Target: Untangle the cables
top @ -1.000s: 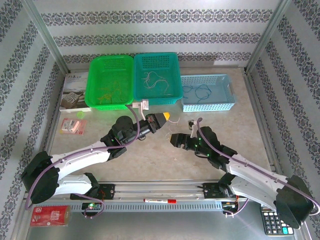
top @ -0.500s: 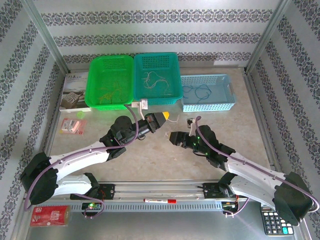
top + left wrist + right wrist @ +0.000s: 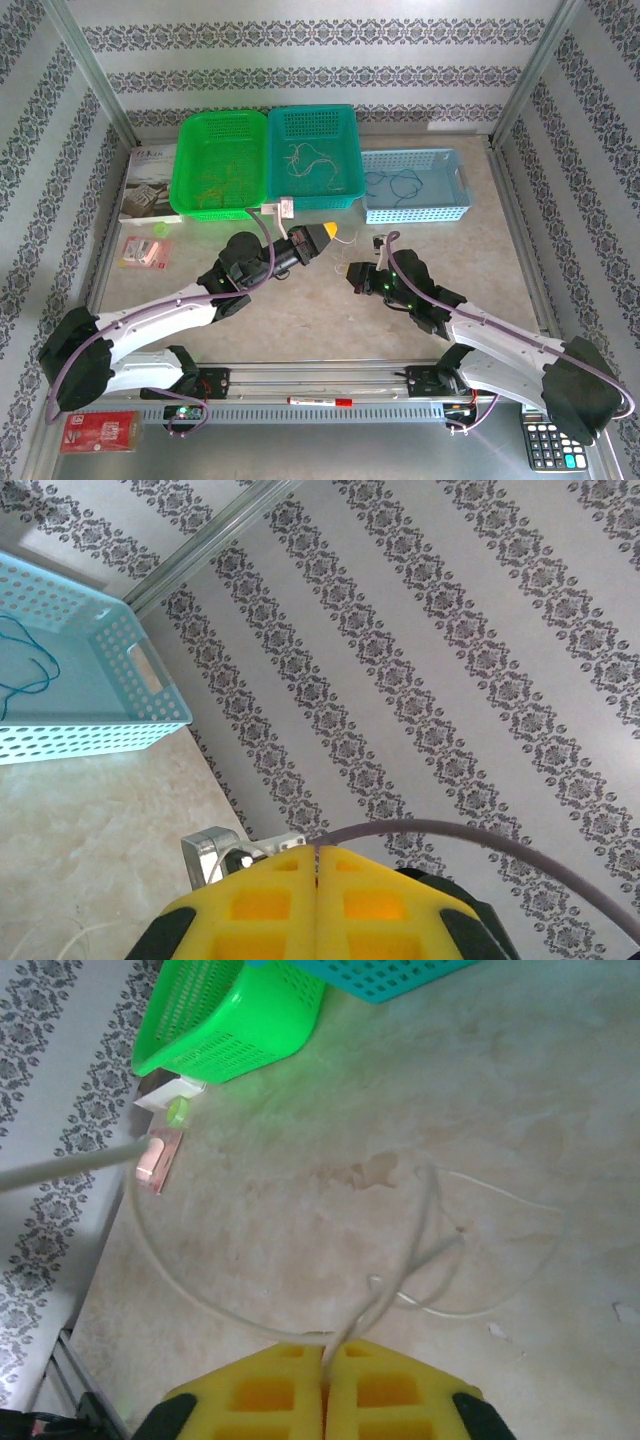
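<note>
Two closed hands: left hand [image 3: 317,858] holding a thin white cable; the right wrist view reveals right hand [image 3: 325,1358] pinching a white cable [image 3: 425,1230].

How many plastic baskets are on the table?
3: green basket at back left, teal basket beside it, light blue basket furthest right. None looks hidden.

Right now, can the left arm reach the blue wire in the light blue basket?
Probably yes. The left gripper sits close to the basket, with nothing tall between and the basket open on top. Its jaws are shut, so they must open before taking the blue wire.
</note>
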### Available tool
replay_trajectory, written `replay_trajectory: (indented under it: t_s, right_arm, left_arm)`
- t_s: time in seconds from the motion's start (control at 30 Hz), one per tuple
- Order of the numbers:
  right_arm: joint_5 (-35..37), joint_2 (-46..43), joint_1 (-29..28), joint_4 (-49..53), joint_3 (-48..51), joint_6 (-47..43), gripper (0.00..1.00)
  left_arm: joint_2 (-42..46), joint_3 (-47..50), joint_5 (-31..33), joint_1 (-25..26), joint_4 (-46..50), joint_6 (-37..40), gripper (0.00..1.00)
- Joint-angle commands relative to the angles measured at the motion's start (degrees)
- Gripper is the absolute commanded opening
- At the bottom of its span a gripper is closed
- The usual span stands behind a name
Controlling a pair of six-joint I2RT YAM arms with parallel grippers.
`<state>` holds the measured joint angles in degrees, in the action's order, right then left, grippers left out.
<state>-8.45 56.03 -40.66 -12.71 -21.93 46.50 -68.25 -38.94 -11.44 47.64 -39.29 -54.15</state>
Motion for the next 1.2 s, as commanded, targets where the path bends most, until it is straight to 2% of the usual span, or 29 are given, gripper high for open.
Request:
replay_trajectory:
  t_s: [0.0,0.4,1.0,1.17]
  right_arm:
    - [2.44,-0.44,0.18,-1.00,1.87,-0.37,0.00]
    - [1.58,-2.13,5.89,-1.27,9.28,-0.47,0.00]
    - [0.49,-1.13,6.31,-1.11,7.43,-0.76,0.00]
    - [0.45,-0.66,6.39,-1.13,7.41,-0.90,0.01]
  left_arm:
    - [2.47,-3.31,0.92,0.04,1.82,2.09,0.00]
    - [7.16,-13.88,-1.55,-5.70,13.73,7.39,0.00]
    - [5.57,-18.55,-3.32,-6.32,15.89,8.52,0.00]
    - [3.31,-21.65,-5.25,-8.58,16.36,8.12,0.00]
